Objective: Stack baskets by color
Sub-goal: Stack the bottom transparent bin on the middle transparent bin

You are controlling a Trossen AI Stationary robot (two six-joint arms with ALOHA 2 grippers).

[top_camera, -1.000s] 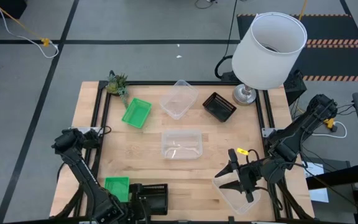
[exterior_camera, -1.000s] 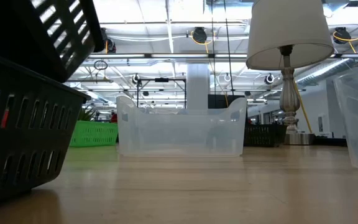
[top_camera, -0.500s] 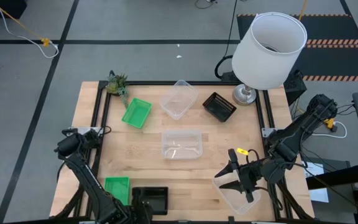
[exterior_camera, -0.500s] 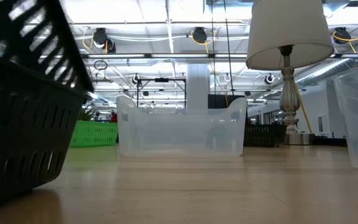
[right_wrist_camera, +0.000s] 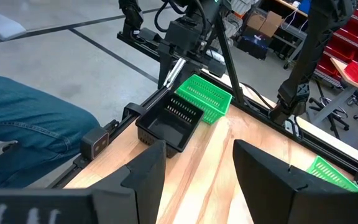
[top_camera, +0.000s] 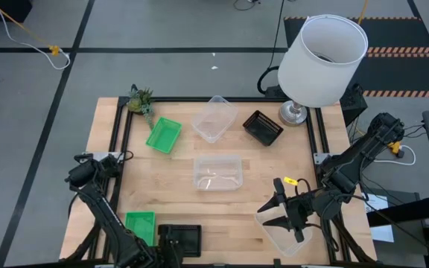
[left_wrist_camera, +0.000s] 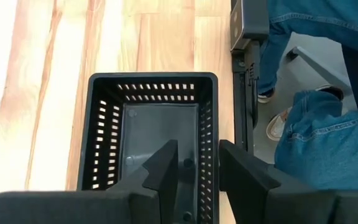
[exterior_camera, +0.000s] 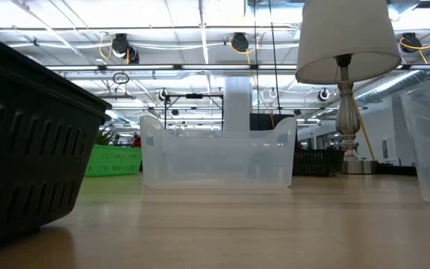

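A black mesh basket [left_wrist_camera: 148, 143] stands level at the table's near-left corner [top_camera: 179, 237], filling the left of the low view [exterior_camera: 28, 149]. A green basket [top_camera: 140, 223] stands beside it, toward the left edge. My left gripper [left_wrist_camera: 199, 168] is open, one finger inside the basket and one outside its long wall [left_wrist_camera: 209, 134], with a gap showing. My right gripper [top_camera: 285, 214] hangs open above a clear basket [top_camera: 287, 234] at the near right. A green [top_camera: 163, 135], two clear [top_camera: 214, 117] [top_camera: 217, 172] and a black basket [top_camera: 263, 127] rest on their bottoms farther back.
A white lampshade on a metal base [top_camera: 325, 58] stands at the far right corner. A small spiky plant [top_camera: 140, 100] is at the far left. A person in jeans [left_wrist_camera: 319, 130] sits just off the near-left edge. Bare wood lies between the middle clear basket and the near edge.
In the low view a tilted black basket has come down into the black basket under it and now sits level, nested in it. From above, the black basket by my left gripper has settled level beside the green one.
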